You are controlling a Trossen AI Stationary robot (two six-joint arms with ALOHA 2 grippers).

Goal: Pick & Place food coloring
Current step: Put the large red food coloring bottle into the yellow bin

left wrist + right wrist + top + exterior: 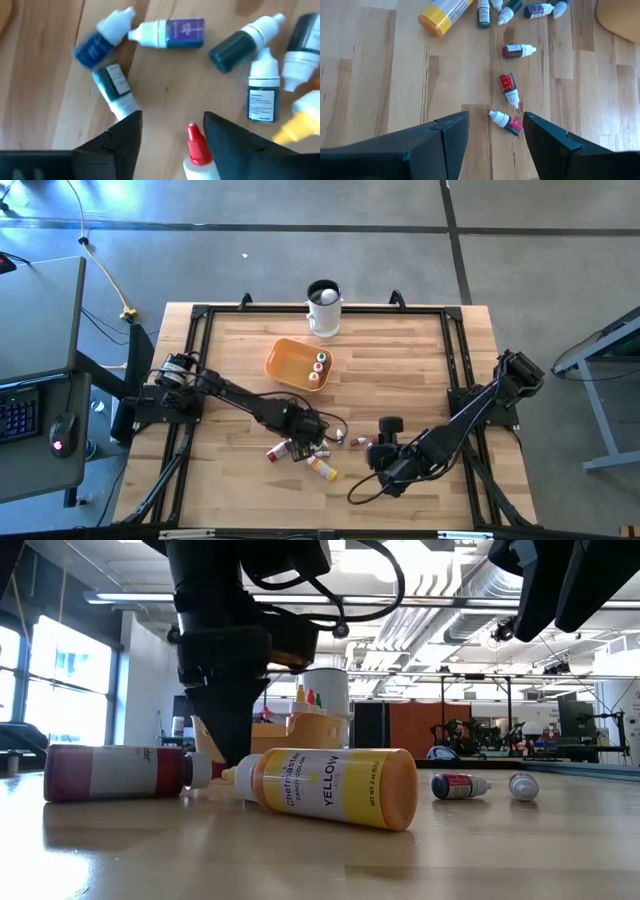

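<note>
Down near the front middle of the wooden surface [240,360] there's a loose scatter of little food coloring bottles [300,452], and the left gripper [172,132] sits right on top of it. Its jaws are spread wide with nothing in them, and a red-capped bottle [197,150] lies right between the tips, so that looks like the one it's going for. A few bottles already stand in the orange bowl [285,365] further back, next to the white mug [323,308].

The right gripper [495,130] hovers off to the side over three small stragglers, including a dark red bottle [518,50]; jaws apart, empty too.

What I'd worry about: the pile is crowded. A teal bottle [116,87] sits just beside one jaw, so closing could pinch two at once or flick the neighbour away. These things are round and lying flat, so a grab near the tapered cap could squirt the bottle out sideways. The big yellow bottle [330,785] is close too, and a nudge would send it rolling toward the edge.
</note>
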